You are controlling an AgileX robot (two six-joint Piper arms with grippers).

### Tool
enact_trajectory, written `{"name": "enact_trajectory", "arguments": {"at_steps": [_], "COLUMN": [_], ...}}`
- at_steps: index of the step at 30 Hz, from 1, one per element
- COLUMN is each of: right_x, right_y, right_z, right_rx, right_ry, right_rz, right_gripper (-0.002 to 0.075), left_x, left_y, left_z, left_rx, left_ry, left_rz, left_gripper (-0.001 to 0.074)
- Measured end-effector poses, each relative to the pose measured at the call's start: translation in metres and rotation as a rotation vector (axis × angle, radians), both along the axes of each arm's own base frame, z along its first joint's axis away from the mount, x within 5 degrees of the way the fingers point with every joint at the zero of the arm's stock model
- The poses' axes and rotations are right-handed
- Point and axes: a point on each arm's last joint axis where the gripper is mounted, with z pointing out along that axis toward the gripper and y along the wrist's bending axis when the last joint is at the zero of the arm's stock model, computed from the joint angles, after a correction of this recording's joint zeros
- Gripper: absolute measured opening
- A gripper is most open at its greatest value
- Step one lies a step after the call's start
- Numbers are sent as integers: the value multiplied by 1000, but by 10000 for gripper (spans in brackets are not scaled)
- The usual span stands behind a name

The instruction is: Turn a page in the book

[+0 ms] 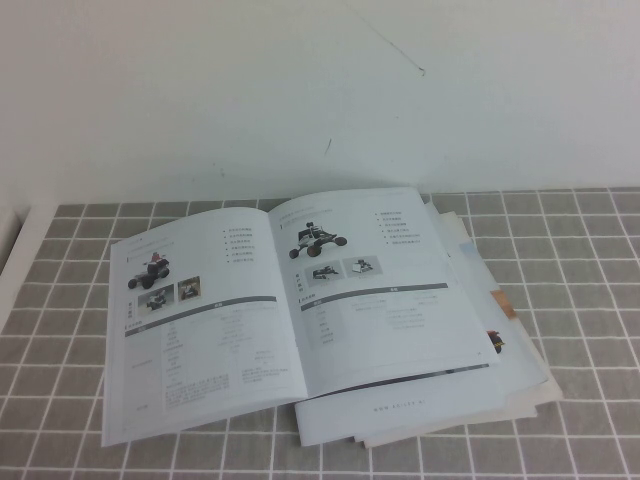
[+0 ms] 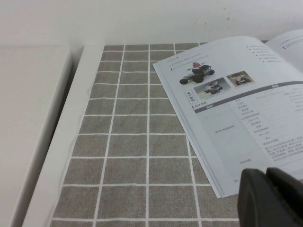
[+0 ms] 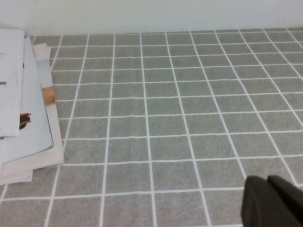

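Observation:
The book (image 1: pixel 210 340) lies open on the grey tiled cloth in the high view. Its right leaf is the page (image 1: pixel 385 300), lying flat with a black wheeled buggy photo, a dark bar and a table. The left leaf (image 2: pixel 236 118) shows a red-and-black small vehicle. My left gripper (image 2: pixel 265 172) is shut and empty, just off the book's near left corner. My right gripper (image 3: pixel 266 179) is shut and empty over bare cloth, well to the right of the book. Neither gripper shows in the high view.
A messy pile of loose white sheets (image 1: pixel 505 350) lies under and to the right of the book; it also shows in the right wrist view (image 3: pixel 28 132). A white ledge (image 2: pixel 38 123) borders the cloth on the left. A white wall (image 1: pixel 320 90) stands behind.

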Motion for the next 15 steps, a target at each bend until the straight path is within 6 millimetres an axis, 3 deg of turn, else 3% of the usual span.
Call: {"name": "enact_trajectory", "arguments": {"at_steps": [11, 15], "right_x": [3, 5], "right_y": [0, 0], "right_z": [5, 15], "right_rx": [-17, -24], "right_ry": [-84, -201], "right_rz": [4, 5], "right_gripper": [-2, -2], "left_x": [1, 3], "left_y": [-1, 0], "left_z": [2, 15], "left_rx": [-39, -162], "left_ry": [-31, -168], "left_rz": [2, 27], "left_gripper": [-4, -4]}}
